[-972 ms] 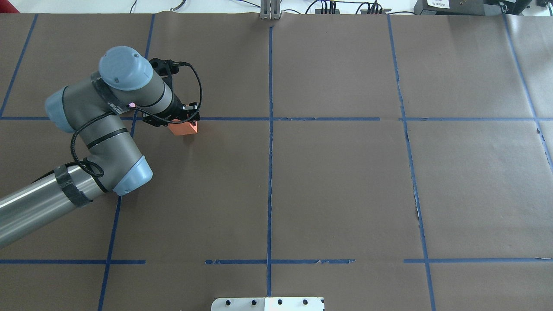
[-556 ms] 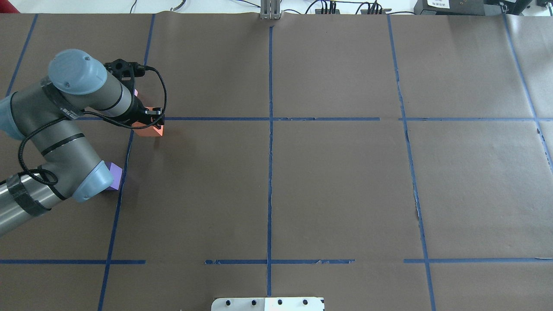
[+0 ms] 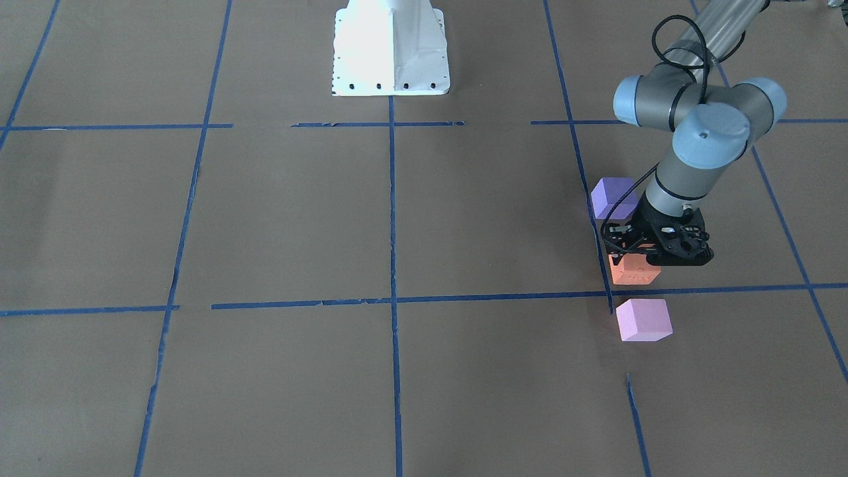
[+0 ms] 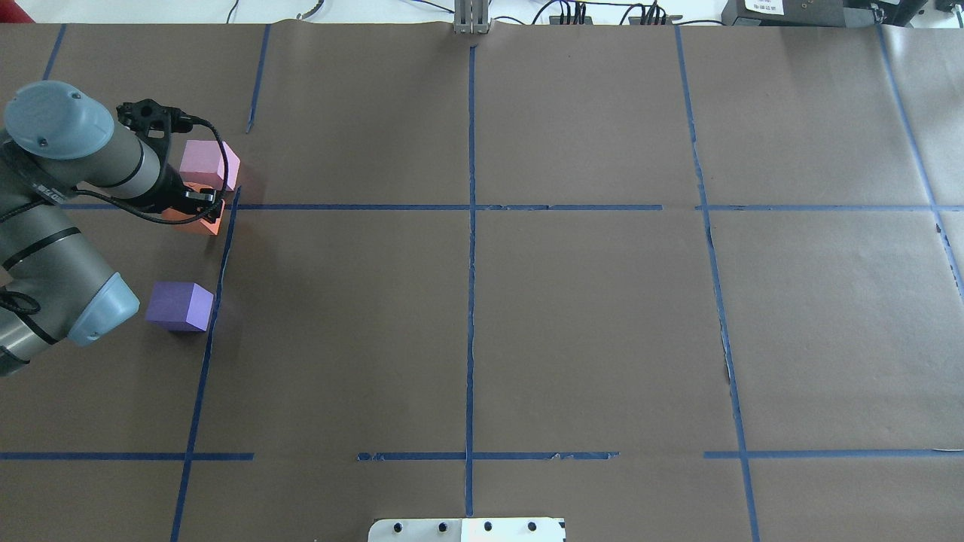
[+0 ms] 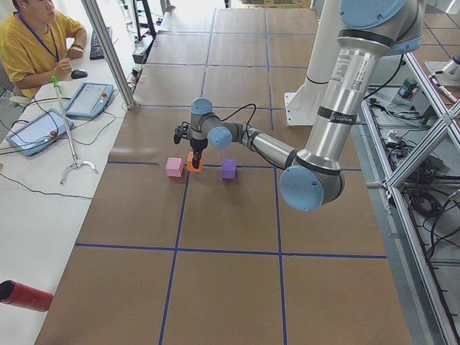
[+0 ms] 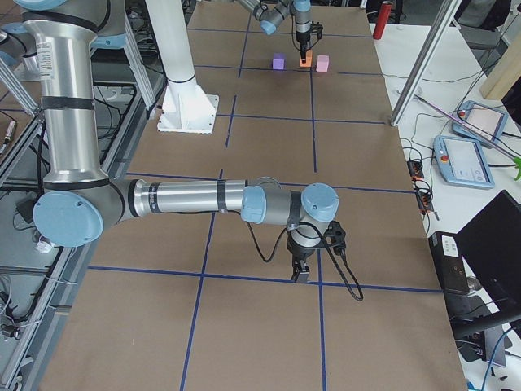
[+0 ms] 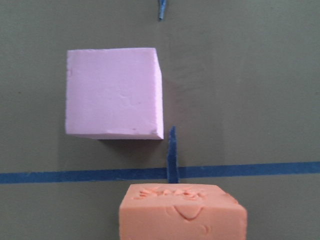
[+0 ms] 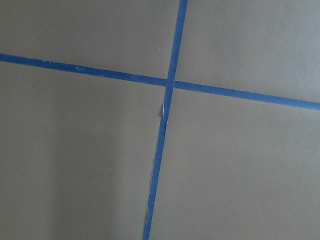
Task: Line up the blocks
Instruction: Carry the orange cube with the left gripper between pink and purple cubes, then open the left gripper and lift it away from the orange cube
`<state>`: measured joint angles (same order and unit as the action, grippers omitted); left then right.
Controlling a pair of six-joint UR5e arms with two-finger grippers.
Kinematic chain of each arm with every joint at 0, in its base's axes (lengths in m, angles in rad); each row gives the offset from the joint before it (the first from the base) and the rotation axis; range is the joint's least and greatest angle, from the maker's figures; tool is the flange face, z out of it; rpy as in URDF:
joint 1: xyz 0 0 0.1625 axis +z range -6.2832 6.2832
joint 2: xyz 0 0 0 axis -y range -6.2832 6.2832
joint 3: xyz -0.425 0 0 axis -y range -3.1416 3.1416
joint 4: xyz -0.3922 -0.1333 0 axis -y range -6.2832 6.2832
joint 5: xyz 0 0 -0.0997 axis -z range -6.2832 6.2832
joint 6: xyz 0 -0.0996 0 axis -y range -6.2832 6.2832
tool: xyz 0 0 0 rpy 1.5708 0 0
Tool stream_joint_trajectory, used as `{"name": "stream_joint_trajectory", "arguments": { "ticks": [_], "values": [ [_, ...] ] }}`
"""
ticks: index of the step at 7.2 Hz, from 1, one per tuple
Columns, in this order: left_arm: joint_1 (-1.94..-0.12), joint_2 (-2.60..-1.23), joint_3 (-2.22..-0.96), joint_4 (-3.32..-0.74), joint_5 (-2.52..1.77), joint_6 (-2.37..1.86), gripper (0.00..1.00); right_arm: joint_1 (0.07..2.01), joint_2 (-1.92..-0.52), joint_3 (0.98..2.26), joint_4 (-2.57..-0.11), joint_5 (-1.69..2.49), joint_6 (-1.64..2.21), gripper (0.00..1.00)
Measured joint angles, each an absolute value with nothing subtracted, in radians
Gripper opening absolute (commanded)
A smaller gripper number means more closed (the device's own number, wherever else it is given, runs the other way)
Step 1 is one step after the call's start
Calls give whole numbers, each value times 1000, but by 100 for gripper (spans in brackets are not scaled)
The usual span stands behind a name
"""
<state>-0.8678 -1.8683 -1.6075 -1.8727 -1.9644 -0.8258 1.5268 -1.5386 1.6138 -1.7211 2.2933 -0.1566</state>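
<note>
My left gripper point(image 4: 199, 208) is shut on the orange block point(image 4: 203, 223) and holds it low over the table, at its far left. The orange block point(image 3: 634, 270) sits between the pale pink block point(image 3: 644, 320) and the dark violet block point(image 3: 613, 197), roughly in a row with them. In the left wrist view the dented orange block point(image 7: 182, 212) fills the bottom and the pink block point(image 7: 114, 92) lies just beyond it. Both free blocks rest on the brown paper. My right gripper point(image 6: 301, 273) shows only in the exterior right view, well above the table. I cannot tell if it is open.
Blue tape lines point(image 4: 471, 226) divide the brown paper into squares. The white robot base point(image 3: 391, 46) stands at the table's middle near edge. An operator point(image 5: 36, 36) sits beyond the far side, with tablets point(image 5: 86, 99) on a white bench.
My left arm has swung left with the orange block in its grip. The pink and violet blocks, hidden under the arm before, now show on either side of it.
</note>
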Motion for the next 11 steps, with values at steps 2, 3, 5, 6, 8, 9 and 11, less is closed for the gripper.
{"name": "stream_joint_trajectory", "arguments": {
  "ticks": [2,3,5,6,8,9,11],
  "values": [
    [-876,-1855,-1606,-1876,-1969,-811,50,1527,-1539,1614,-1721,2293,-157,100],
    [-875,-1856,-1605,-1877,-1970,-814,50,1527,-1539,1614,-1721,2293,-157,100],
    [-874,-1858,-1604,-1879,-1995,-818,75,1526,-1539,1614,-1721,2293,-158,100],
    [-873,-1858,-1603,-1879,-2019,-818,96,1526,-1539,1614,-1721,2293,-158,100],
    [-871,-1855,-1600,-1879,-2037,-814,99,1526,-1539,1614,-1721,2293,-157,100],
    [-871,-1853,-1599,-1879,-2038,-814,99,1527,-1539,1614,-1721,2293,-157,100],
    [-885,-1852,-1606,-1878,-2040,-817,100,1527,-1539,1614,-1721,2293,-156,100]
  ]
}}
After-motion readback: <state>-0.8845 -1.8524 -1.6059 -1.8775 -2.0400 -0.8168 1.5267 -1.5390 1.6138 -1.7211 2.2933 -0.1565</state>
